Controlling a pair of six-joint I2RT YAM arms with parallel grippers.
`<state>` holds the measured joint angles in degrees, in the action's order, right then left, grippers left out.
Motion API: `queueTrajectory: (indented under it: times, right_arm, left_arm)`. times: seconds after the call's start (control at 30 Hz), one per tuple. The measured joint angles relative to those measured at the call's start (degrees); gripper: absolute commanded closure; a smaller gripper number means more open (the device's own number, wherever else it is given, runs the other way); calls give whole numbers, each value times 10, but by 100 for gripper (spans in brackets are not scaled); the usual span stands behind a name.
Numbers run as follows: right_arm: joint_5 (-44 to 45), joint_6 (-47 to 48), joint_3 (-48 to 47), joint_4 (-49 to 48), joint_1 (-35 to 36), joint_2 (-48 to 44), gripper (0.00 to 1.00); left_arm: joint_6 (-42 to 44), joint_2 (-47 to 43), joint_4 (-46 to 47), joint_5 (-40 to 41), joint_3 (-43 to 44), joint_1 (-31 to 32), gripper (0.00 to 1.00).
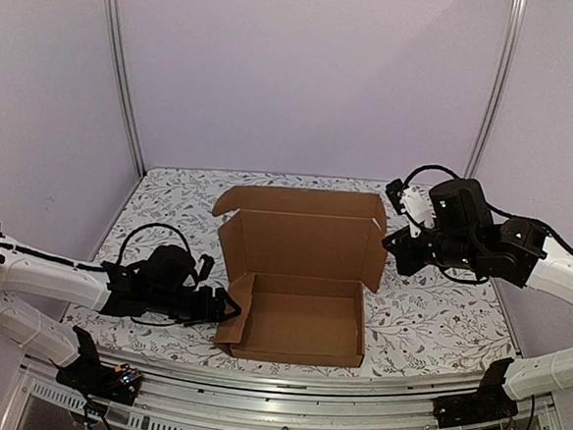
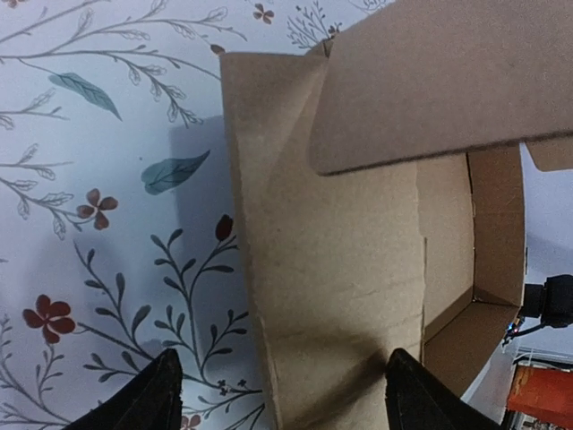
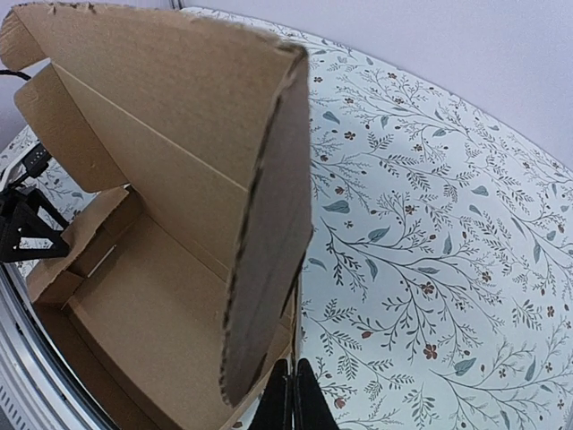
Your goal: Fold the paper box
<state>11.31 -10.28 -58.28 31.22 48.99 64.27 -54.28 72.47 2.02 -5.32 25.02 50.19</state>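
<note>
The paper box of brown cardboard stands mid-table as an open tray with its lid upright at the back and side flaps angled forward. My left gripper sits low at the tray's left wall. In the left wrist view its jaws are open, and the left side panel of the box lies between the two dark fingertips. My right gripper is raised beside the lid's right flap. The right wrist view shows it shut, just outside the box's right wall, holding nothing that I can see.
A floral cloth covers the table. Pale walls and metal posts enclose the back and sides. A metal rail runs along the near edge. The left arm's fingers show beyond the box in the right wrist view.
</note>
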Motion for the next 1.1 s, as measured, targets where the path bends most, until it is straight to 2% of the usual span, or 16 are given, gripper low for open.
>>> queueTrajectory:
  times: [0.23, 0.37, 0.53, 0.73, 1.1]
  right_arm:
    - [2, -3, 12, -9, 2, -5, 100]
    - [3, -8, 21, -13, 5, -5, 100]
    - [11, -15, 27, -18, 14, -5, 100]
    - [24, -23, 33, -25, 26, -6, 100]
    - [48, -40, 44, -26, 36, -13, 100]
  left_arm:
    - [-10, 31, 57, -31, 6, 0, 35]
    - [-3, 42, 58, -37, 31, 5, 52]
    - [7, 59, 52, -38, 71, 22, 63]
    - [22, 80, 13, -12, 118, 49, 68]
    - [28, 116, -44, 50, 161, 80, 74]
